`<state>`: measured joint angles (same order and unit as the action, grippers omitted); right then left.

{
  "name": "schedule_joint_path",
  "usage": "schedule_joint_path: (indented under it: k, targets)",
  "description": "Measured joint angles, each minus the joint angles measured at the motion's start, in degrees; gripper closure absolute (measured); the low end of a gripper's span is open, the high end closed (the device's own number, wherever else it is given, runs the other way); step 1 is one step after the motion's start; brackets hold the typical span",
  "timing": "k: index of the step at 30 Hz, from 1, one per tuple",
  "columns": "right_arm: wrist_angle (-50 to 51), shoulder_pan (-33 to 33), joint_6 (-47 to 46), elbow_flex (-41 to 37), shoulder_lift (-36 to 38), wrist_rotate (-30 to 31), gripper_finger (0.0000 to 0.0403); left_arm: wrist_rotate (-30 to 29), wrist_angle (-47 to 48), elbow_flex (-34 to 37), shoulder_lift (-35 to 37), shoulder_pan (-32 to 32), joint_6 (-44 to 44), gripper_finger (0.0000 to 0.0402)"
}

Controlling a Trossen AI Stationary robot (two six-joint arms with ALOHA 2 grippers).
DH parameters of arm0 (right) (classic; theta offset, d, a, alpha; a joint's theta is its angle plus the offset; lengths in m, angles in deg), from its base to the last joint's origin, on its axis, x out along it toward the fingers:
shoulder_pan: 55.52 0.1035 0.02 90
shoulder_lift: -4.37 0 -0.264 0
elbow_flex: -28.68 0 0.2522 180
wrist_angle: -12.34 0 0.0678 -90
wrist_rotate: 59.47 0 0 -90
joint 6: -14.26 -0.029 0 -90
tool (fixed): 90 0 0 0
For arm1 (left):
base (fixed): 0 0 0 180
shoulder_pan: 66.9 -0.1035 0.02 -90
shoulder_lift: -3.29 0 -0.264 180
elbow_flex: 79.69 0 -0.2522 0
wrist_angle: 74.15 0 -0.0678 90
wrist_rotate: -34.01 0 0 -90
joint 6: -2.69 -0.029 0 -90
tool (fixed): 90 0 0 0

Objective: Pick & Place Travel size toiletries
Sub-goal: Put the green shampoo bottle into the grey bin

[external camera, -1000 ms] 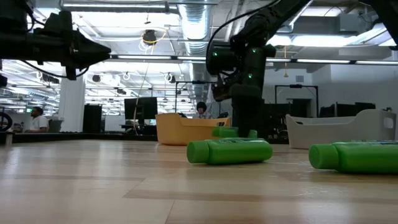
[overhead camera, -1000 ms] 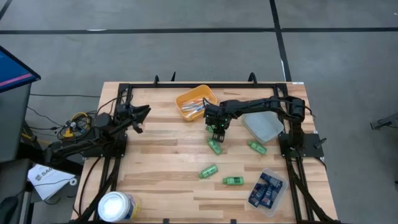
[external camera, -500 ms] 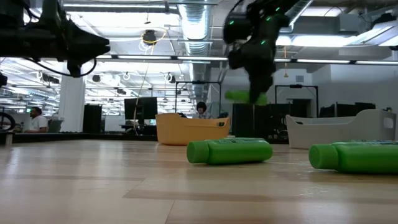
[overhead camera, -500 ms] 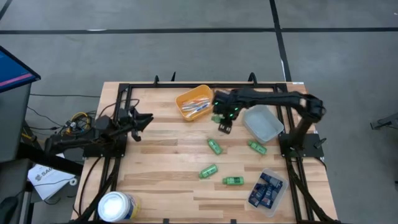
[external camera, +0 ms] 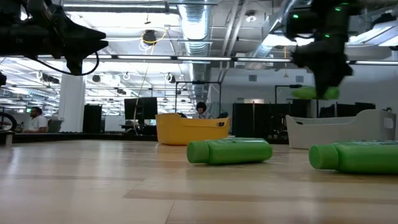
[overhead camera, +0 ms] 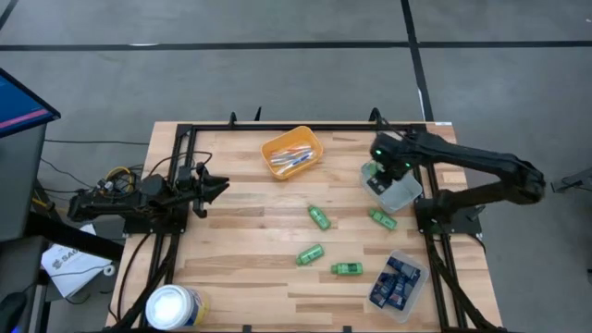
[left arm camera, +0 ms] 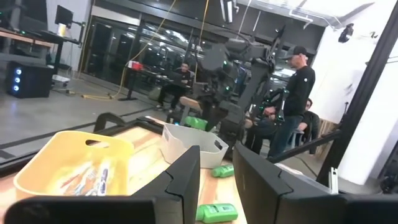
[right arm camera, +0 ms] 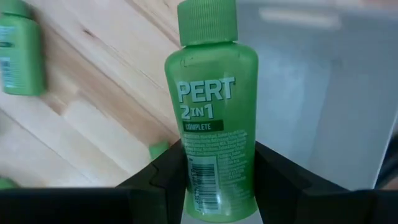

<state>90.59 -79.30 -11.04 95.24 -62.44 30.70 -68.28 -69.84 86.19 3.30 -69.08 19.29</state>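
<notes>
My right gripper (overhead camera: 379,174) is shut on a small green bottle (right arm camera: 214,112) and holds it above the left rim of the grey tray (overhead camera: 401,192). The bottle also shows in the low view (external camera: 315,93), well above the table. Several more green bottles lie on their sides on the wood, among them one (overhead camera: 319,217) near the middle and one (overhead camera: 383,219) in front of the tray. Navy packets fill a clear tray (overhead camera: 396,282). My left gripper (overhead camera: 225,187) is open and empty, raised over the table's left part. My right gripper pinches the green bottle's lower body (right arm camera: 214,186) between its two fingers (right arm camera: 166,177), one on each side, near the base end. The fingers come from above. The bottle lies about level, its cap (right arm camera: 207,22) pointing away from the wrist, lifted clear of table and tray.
An orange tray (overhead camera: 292,153) with thin sticks stands at the far middle. A large white tub (overhead camera: 173,306) stands at the near left corner. A black frame (overhead camera: 277,128) runs along the table's edges. People show in the room beyond.
My right gripper has risen from the table's middle with the green bottle and gone toward the right edge, until it stands over the grey tray. The bottle is lifted clear. My left gripper has swung a little toward the near edge.
</notes>
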Motion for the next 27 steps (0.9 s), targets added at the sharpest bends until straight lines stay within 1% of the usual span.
schedule_joint_path:
  k: [4,8,15,19,27]
  targets:
    - [-0.17,-0.44,-4.25,-6.47,4.51,-0.02,0.0262,-0.01,-0.02,0.0,0.0,0.0,0.0,0.0309]
    - [-0.66,-0.41,-5.37,-10.8,4.65,0.11,0.0262,-0.03,0.01,0.0,0.0,-0.02,0.0,0.0309]
    - [-5.52,-0.5,-4.7,-12.87,0.07,0.29,0.0262,-0.2,0.01,0.0,0.0,-0.04,0.0,0.0309]
    - [-7.81,-2.0,-3.98,-12.85,-3.24,1.4,0.0261,-0.18,-0.02,0.0,0.0,-0.04,0.0,0.0309]
    - [-8.79,-4.43,-1.75,-12.85,-9.57,1.42,0.0241,-0.16,-0.02,0.0,0.0,-0.04,0.0,0.0309]
